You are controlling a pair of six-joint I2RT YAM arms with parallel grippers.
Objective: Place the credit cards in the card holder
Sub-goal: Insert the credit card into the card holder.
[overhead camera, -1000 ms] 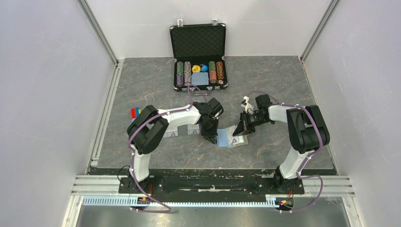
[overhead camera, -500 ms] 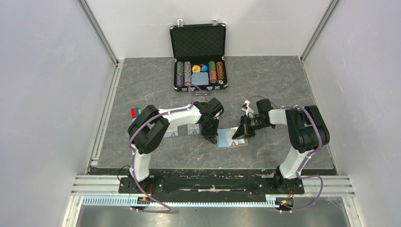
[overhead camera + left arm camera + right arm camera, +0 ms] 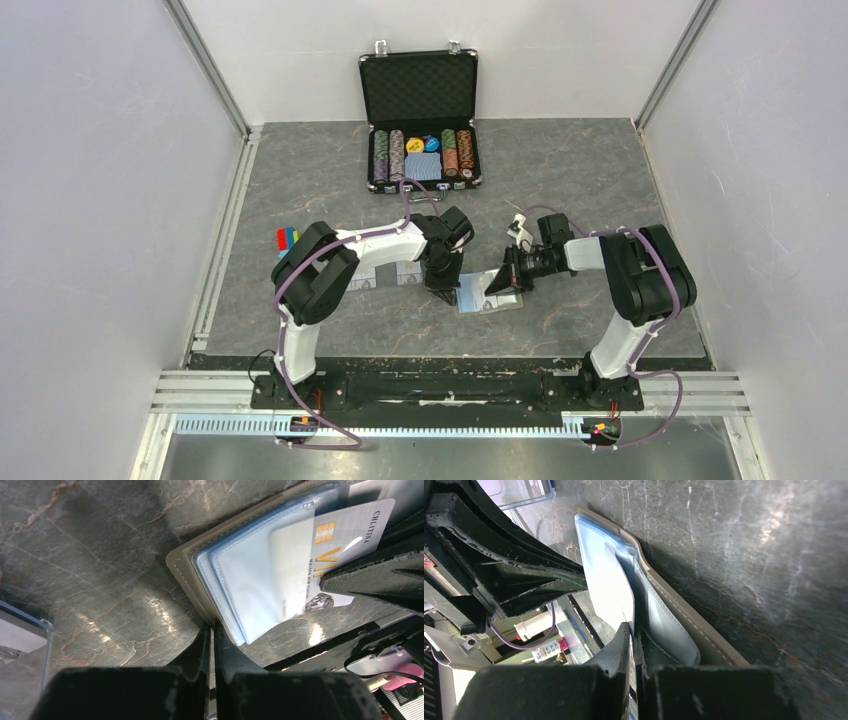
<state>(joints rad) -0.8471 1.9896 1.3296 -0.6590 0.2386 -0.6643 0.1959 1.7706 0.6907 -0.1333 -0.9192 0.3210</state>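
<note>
Lying open and flat on the grey marbled surface (image 3: pixel 600 170), the card holder (image 3: pixel 476 296) sits between the two arms, well toward the near edge. Its long axis runs left to right with a slight tilt. The right jaws are clamped on the outer end of a credit card (image 3: pixel 350 530). The card points leftward toward the left jaws, its long axis across the holder's, and its leading end is tucked under a light blue sleeve (image 3: pixel 250 575).

The left wrist view shows the card's printed face: a gold chip, gold lettering and a small picture, with the holder's stitched taupe edge (image 3: pixel 185 575) beside it. The right wrist view sees that card at a slant, as a broad white face running from between the fingers into the sleeves. The left jaws are all but closed, with only a thin slit between them. Their tips touch the holder's edge, but whether they pinch any of it cannot be told.

Only the top view takes in the room: white walls, aluminium rails, an open black chip case (image 3: pixel 418 88) at the far edge, and small coloured blocks (image 3: pixel 287 238) near the left arm. A clear plastic case (image 3: pixel 22 635) lies just left of the holder.
</note>
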